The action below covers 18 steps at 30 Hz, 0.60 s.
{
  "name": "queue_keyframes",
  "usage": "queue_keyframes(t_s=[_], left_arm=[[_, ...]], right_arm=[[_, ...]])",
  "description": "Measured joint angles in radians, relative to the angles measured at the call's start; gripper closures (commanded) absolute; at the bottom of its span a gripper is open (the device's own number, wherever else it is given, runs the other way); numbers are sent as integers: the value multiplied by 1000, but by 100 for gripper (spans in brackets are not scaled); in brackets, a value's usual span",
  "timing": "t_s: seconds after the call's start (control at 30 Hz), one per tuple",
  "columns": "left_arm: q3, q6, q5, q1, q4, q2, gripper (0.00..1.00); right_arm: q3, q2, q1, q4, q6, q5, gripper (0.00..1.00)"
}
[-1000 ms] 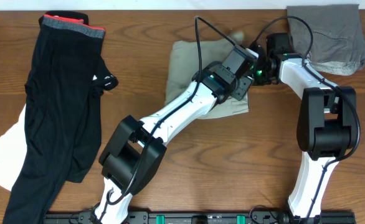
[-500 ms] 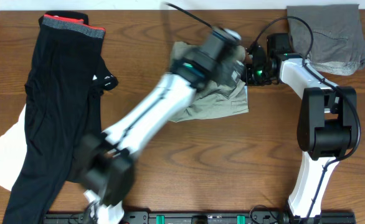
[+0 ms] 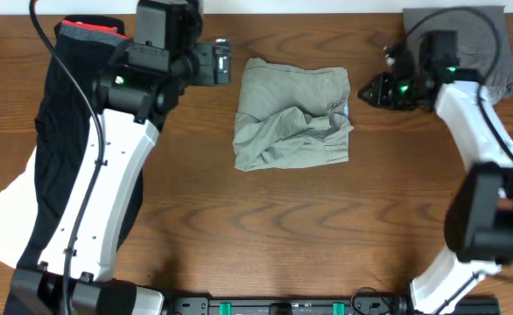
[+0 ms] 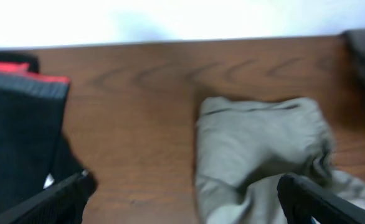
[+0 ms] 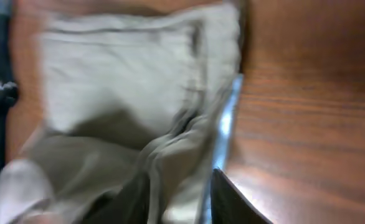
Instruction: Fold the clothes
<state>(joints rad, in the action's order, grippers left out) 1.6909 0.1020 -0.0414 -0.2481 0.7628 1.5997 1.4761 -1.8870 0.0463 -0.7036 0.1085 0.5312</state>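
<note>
Khaki trousers (image 3: pixel 293 114) lie folded mid-table, a near-square bundle slightly wider than deep, rumpled edge toward the right gripper (image 3: pixel 370 90), whose jaws are slightly parted and empty; left gripper (image 3: pixel 223 63) gapes wide, touching nothing.

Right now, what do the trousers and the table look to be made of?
Trousers: woven cloth, likely cotton, matte pale khaki-green; it creases and holds soft rumpled folds.
Table: wood or wood-look laminate, brown, smooth with slight sheen; grain lines run across it, but real or printed is unclear.
</note>
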Motion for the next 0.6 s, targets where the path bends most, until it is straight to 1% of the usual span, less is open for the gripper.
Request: queue_keyframes(t_s=[0.1,0.17,0.23,0.47,0.6], left_arm=[[-1,0,0,27,22,4,2],[-1,0,-1,42,27,4,2],[-1,0,0,54,35,4,2],[-1,0,-1,70,45,4,2],[-1,0,-1,69,45,4,2]], right_arm=[[3,71,-20,-64,3,10,55],[3,79,-49,-109,-4,13,45],[3,69,-88,-146,-19,13,39],[2,46,-212,-162,-49,11,32],[2,34,-248,-162,-53,-15,32]])
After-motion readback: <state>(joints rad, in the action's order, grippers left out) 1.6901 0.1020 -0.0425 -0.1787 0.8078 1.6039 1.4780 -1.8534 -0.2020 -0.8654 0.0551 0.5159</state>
